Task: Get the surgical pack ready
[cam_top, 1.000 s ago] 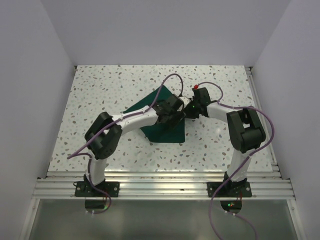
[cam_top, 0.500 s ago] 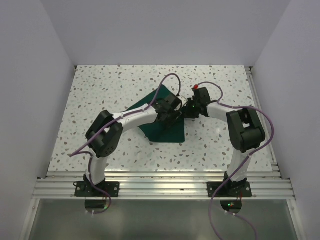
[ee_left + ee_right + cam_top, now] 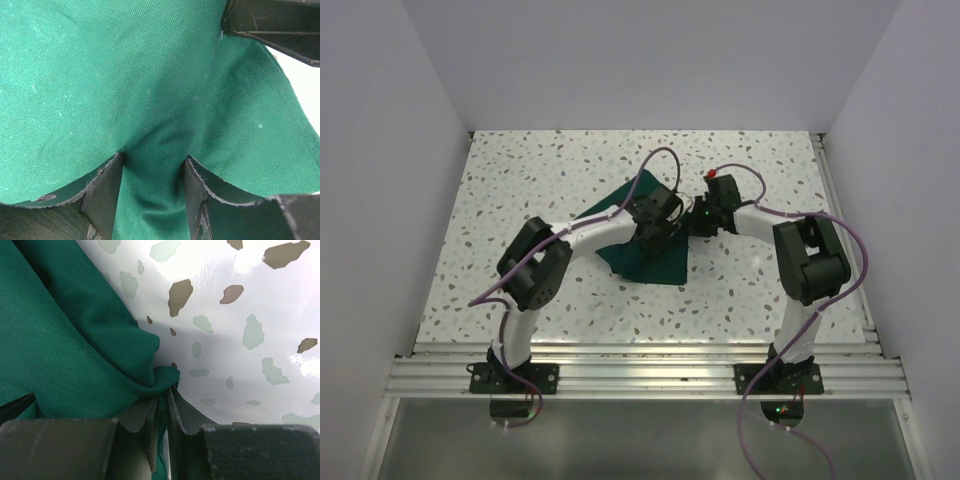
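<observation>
The surgical pack shows only as a dark green cloth (image 3: 662, 268) lying folded at the middle of the table. My left gripper (image 3: 658, 236) presses down onto the cloth (image 3: 125, 75). Its fingers (image 3: 102, 195) stand apart, and a raised ridge of fabric fills the gap of the left gripper (image 3: 154, 158). My right gripper (image 3: 693, 224) is at the cloth's right edge. In the wrist view the right gripper (image 3: 162, 392) is shut on a bunched corner of the cloth (image 3: 75, 340). Anything wrapped inside the cloth is hidden.
The speckled white table (image 3: 520, 180) spreads around the cloth on all sides, and bare tabletop (image 3: 240, 300) lies right of the pinched corner. A black part of the right gripper (image 3: 280, 22) sits close above the left fingers. White walls enclose the table.
The left gripper's jaws have narrowed onto the fabric, and the left arm has shifted slightly down toward the cloth. The right gripper keeps its pinch in place.
</observation>
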Available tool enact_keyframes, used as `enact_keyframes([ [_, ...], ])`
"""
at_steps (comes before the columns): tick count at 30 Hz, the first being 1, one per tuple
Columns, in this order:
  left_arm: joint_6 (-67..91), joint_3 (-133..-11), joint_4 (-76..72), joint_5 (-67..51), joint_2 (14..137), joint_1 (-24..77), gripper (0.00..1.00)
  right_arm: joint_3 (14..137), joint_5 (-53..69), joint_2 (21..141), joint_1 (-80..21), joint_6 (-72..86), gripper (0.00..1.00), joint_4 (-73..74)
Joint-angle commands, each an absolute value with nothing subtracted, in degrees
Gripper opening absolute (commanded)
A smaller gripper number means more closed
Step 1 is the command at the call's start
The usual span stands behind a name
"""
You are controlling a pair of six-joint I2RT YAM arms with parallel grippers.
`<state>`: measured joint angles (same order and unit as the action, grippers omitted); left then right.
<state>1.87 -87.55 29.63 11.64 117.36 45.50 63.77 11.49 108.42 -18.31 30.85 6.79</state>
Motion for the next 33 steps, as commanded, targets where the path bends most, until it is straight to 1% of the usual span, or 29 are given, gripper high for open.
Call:
enact_keyframes([
  [1, 1.6, -87.4, 28.9, 9.9, 115.5, 45.8, 0.54, 64.9, 11.1, 110.0, -18.3, 30.5, 0.15, 7.4],
  [6, 0.3, -86.8, 27.0, 7.6, 113.6, 46.8, 0.54, 65.0, 11.0, 110.1, -18.3, 30.5, 0.15, 7.6],
  [12, 0.3, -87.4, 28.0, 9.9, 114.9, 48.2, 0.53, 65.0, 11.1, 110.3, -18.4, 30.5, 0.15, 7.6],
  [13, 0.3, -87.1, 27.7, 10.0, 114.9, 48.1, 0.52, 65.0, 11.1, 110.3, -18.4, 30.5, 0.15, 7.5],
  [14, 0.3, -87.0, 27.7, 9.9, 115.1, 48.1, 0.42, 65.0, 11.1, 110.2, -18.3, 30.5, 0.15, 7.5],
  [15, 0.3, -87.0, 27.8, 9.9, 115.3, 48.1, 0.38, 65.0, 11.1, 110.2, -18.3, 30.5, 0.15, 7.5],
  [17, 0.3, -87.2, 27.9, 10.3, 115.9, 48.1, 0.35, 65.0, 11.1, 110.2, -18.3, 30.5, 0.15, 7.5],
  [22, 0.5, -88.1, 28.7, 9.1, 117.7, 48.0, 0.35, 65.0, 11.2, 110.2, -18.4, 30.6, 0.15, 7.5],
  [26, 1.0, -89.1, 29.4, 6.6, 119.9, 47.9, 0.39, 65.0, 11.2, 110.2, -18.3, 30.5, 0.15, 7.6],
  [30, 1.5, -89.3, 29.5, 4.0, 120.2, 47.0, 0.39, 64.9, 11.2, 110.1, -18.3, 30.5, 0.15, 7.6],
  [33, 1.7, -89.4, 29.6, 2.6, 120.4, 46.7, 0.27, 64.9, 11.2, 110.2, -18.3, 30.5, 0.15, 7.6],
])
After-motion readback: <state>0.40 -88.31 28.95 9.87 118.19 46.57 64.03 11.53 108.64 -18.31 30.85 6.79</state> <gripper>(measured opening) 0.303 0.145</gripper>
